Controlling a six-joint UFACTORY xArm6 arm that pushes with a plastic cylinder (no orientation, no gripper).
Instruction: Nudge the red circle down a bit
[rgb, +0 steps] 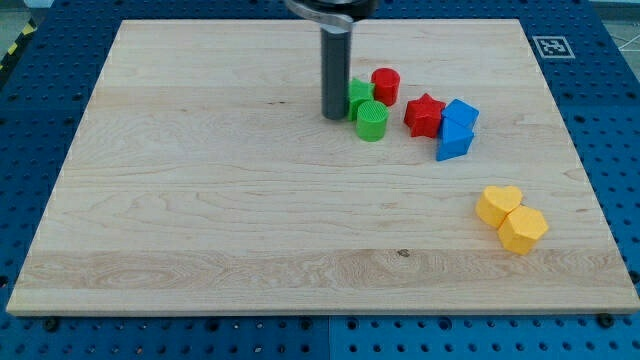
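The red circle (386, 86) stands on the wooden board (200, 200) near the view's top centre. My tip (334, 117) rests on the board to the left of and a little below it, with a green star-like block (358, 94) between them. A green cylinder (371, 120) sits just right of my tip, below the red circle. The rod rises straight up out of the view's top.
A red star (425, 115) lies right of the green cylinder. Two blue blocks (457, 128) touch it on its right. A yellow heart (498, 203) and a yellow hexagon (523, 230) sit at the lower right.
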